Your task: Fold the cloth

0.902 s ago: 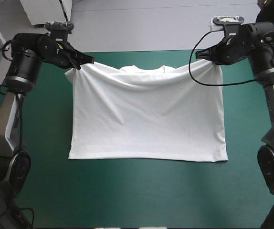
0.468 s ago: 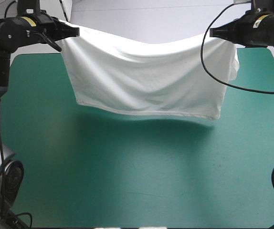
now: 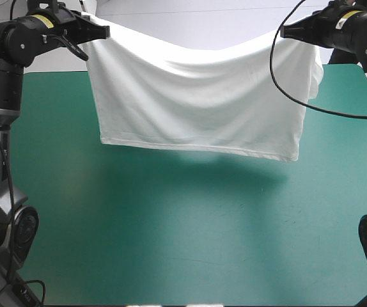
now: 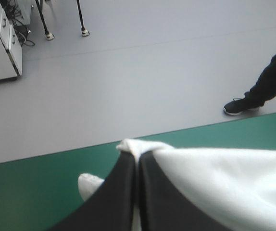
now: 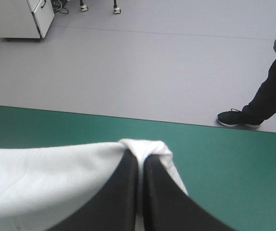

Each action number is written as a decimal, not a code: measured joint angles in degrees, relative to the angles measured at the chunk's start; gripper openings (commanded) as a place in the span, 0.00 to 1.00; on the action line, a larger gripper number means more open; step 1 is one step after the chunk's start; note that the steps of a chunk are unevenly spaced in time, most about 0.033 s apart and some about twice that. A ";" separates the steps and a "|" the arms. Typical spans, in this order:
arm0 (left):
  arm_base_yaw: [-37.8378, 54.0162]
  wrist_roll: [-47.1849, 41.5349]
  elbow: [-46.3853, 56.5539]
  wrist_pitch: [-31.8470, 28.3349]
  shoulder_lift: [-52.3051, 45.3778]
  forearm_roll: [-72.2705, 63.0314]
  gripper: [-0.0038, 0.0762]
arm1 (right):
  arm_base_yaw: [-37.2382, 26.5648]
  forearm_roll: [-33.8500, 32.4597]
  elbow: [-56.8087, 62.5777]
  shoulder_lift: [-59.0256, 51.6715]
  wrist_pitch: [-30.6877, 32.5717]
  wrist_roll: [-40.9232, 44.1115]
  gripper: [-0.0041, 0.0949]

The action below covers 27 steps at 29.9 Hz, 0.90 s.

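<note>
One T-shirt [image 3: 196,102], two grippers, one teal-green surface [image 3: 171,243]. Left gripper [image 3: 101,30]: fingers pinched shut on a top corner of the shirt, above the surface's far-left corner. Shirt lay partly on the surface earlier; now hangs clear over the far half, hem about as high as just before. Judged ready for laying into a fold. Right gripper [image 3: 286,33]: fingers pinched shut on the opposite top corner.
</note>
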 measured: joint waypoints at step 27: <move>0.00 -2.55 2.93 4.07 16.91 0.63 0.02 | -0.74 2.02 10.31 11.50 5.93 1.43 0.02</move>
